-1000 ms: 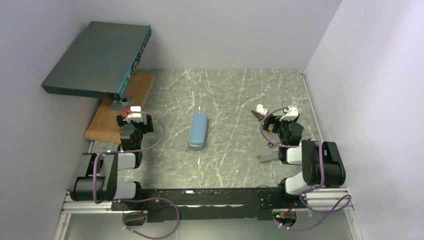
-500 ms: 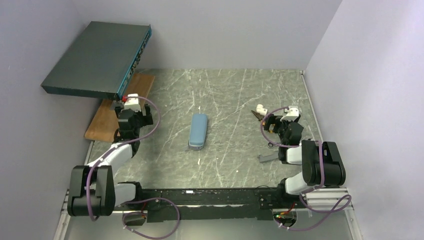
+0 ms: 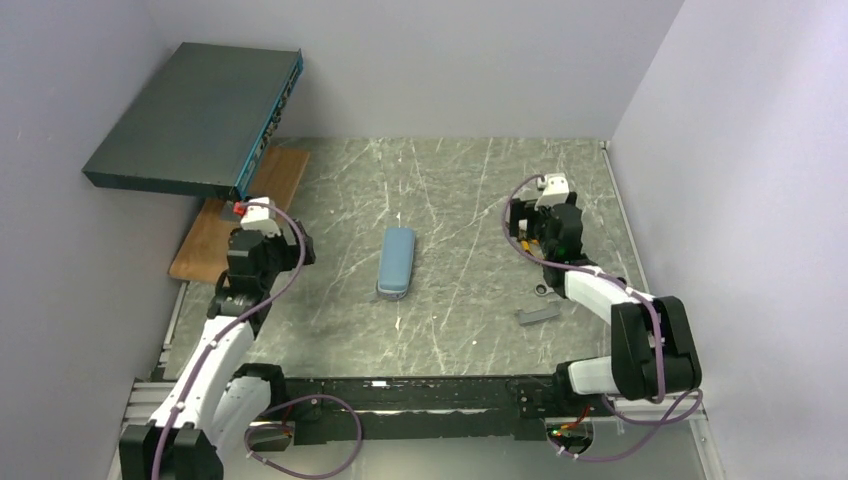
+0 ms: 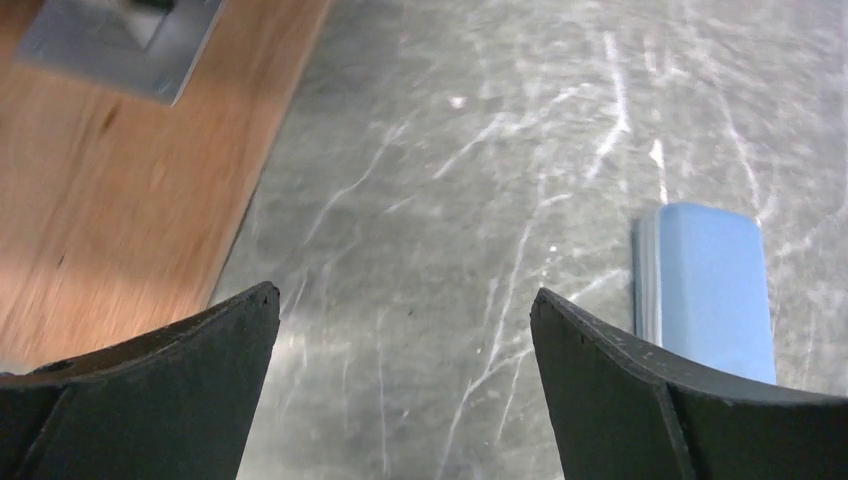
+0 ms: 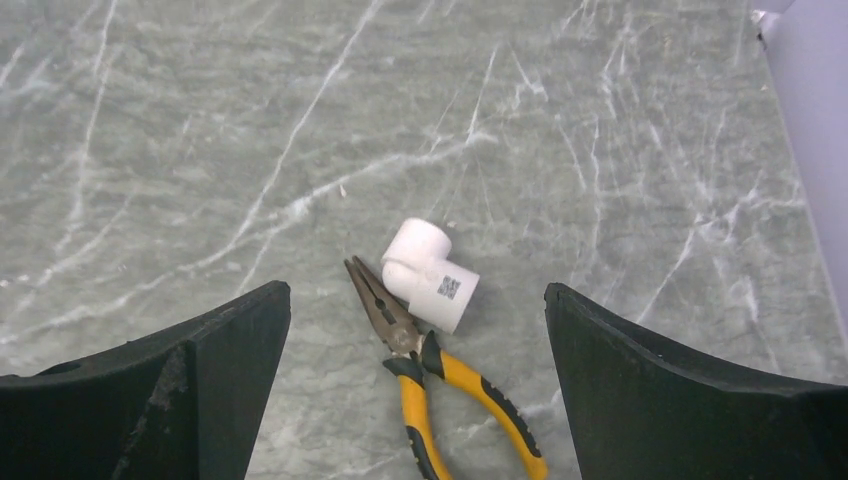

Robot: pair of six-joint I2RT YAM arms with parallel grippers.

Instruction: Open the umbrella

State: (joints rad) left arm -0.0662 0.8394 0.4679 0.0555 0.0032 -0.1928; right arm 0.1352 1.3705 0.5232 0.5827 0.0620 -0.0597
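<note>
Reaching, by the look of it, as the step in hand, with nothing grasped yet and the opening itself not begun. Finding the umbrella (image 3: 397,262) folded shut, a flat slate-blue oblong lying in the middle of the table (image 3: 460,190) between the two arms, touched by neither. Showing the left gripper (image 4: 402,295) spread wide and empty, poised above bare marble near the edge of the wooden board (image 4: 110,190), with one end of the umbrella off to the right of its fingers in the wrist view, apart from them. Showing the right gripper (image 5: 417,290) likewise spread wide with nothing in it, aimed down at a white pipe elbow (image 5: 428,272) and yellow-handled pliers (image 5: 440,385) lying against each other, well apart from the umbrella. Calls next, probably, for bringing one gripper across to the umbrella and setting the jaws across its narrow width, given little to pinch from above on so flat a body; then for taking the other end with the second gripper, to draw handle and canopy apart. Worth steering the right arm clear of the elbow and pliers on the way, and the left clear of the dark teal box (image 3: 190,118) raised above the board.
</note>
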